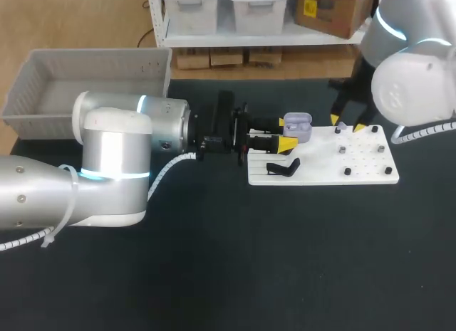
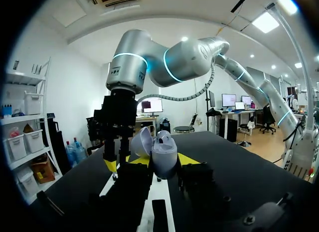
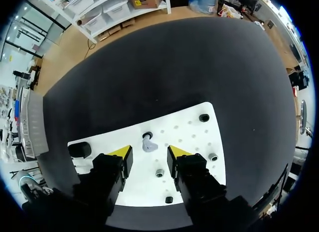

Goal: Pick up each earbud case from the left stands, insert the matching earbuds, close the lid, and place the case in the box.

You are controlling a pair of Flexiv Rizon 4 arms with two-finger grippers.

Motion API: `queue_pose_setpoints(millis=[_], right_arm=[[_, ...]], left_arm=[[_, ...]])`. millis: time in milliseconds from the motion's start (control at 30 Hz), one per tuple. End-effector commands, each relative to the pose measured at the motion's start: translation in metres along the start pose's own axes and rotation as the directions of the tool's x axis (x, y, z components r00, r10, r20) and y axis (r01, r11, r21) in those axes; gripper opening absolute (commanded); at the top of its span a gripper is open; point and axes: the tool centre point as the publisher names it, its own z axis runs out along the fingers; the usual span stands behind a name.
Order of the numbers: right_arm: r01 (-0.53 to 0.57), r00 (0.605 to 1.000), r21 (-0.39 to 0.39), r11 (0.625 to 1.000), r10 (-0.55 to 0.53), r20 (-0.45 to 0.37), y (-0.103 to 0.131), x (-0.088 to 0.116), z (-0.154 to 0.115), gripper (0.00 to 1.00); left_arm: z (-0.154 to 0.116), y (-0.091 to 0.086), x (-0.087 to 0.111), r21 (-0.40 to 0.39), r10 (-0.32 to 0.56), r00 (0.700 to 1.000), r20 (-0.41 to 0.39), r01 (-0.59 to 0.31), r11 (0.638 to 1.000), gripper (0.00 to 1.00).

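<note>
My left gripper (image 1: 283, 136) is shut on a lavender earbud case (image 1: 298, 127), held sideways above the left end of the white board (image 1: 320, 176). Seen from the left wrist, the case (image 2: 163, 156) sits between the yellow tips with its lid (image 2: 140, 142) swung open. My right gripper (image 1: 348, 124) hangs open over the board's far middle. Below it a lavender earbud (image 3: 149, 145) lies by a small black peg, in the gap between the fingers, and neither fingertip touches it. My right gripper (image 2: 115, 165) also shows just beyond the case in the left wrist view.
A black stand (image 1: 283, 167) lies on the board's near left part. Several small black pegs (image 3: 204, 117) dot the board. A grey box (image 1: 85, 82) sits at the table's far left, behind my left arm.
</note>
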Motion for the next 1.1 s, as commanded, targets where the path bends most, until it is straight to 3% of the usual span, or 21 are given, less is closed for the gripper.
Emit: queue_pose_setpoints(millis=[33,700,867,933,967,1100], right_arm=[[-0.003,1.000,-0.006,1.000,0.003,-0.019,-0.0006,-0.0050,0.0069,0.45],[-0.009,0.999,-0.025,1.000,0.008,-0.038,0.0016,-0.0076,0.0142,0.35],[-0.008,0.999,-0.022,1.000,0.007,-0.041,0.0030,-0.0078,0.0146,0.22],[-0.007,0.999,-0.019,1.000,0.006,-0.043,0.0029,-0.0081,0.0153,0.03],[-0.006,0.999,-0.018,1.000,0.006,-0.043,0.0029,-0.0079,0.0153,0.00],[-0.006,0.999,-0.016,1.000,0.006,-0.043,0.0026,-0.0069,0.0119,0.00]], left_arm=[[0.0001,-0.0011,-0.0001,-0.004,0.001,1.000,-0.001,-0.001,1.000,0.00],[0.0001,-0.0011,-0.0001,-0.004,0.001,1.000,-0.001,-0.001,1.000,0.00],[0.0001,-0.0011,-0.0001,-0.004,0.001,1.000,-0.001,-0.001,1.000,0.00],[0.0001,-0.0011,-0.0001,-0.004,0.001,1.000,-0.001,-0.001,1.000,0.00],[0.0001,-0.0011,-0.0001,-0.004,0.001,1.000,-0.001,-0.001,1.000,0.00],[0.0001,-0.0011,-0.0001,-0.004,0.001,1.000,-0.001,-0.001,1.000,0.00]])
